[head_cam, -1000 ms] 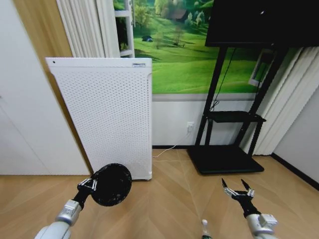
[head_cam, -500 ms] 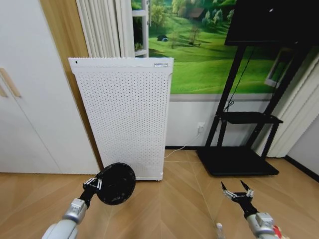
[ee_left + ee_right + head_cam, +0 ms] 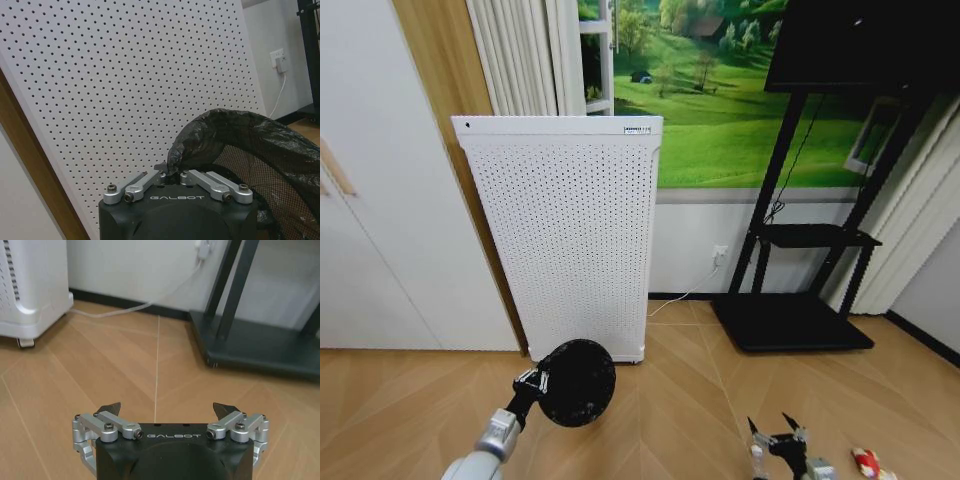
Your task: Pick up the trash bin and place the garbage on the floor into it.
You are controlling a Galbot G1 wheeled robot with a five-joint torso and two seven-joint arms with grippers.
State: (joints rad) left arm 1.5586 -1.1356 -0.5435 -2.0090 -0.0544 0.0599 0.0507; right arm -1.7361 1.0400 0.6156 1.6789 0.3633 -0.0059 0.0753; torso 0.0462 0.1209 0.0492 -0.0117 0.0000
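The left gripper (image 3: 531, 381) is pinching the rim of the trash bin (image 3: 576, 382), its fingers closed tight on the black liner folded over the edge, as the left wrist view shows (image 3: 171, 172). It is holding the bin up off the floor, low in front of the white perforated appliance (image 3: 565, 240). The bin is mouth up and tilted somewhat, its open top facing the head camera. Over on the other side, the right gripper (image 3: 776, 436) is hanging low above the wooden floor (image 3: 680, 400) with its fingers spread wide and nothing between them. Just beside it a small clear bottle (image 3: 756, 459) is lying on the boards, and a red-and-white wrapper (image 3: 866, 461) is sitting farther to the right, apart from it.
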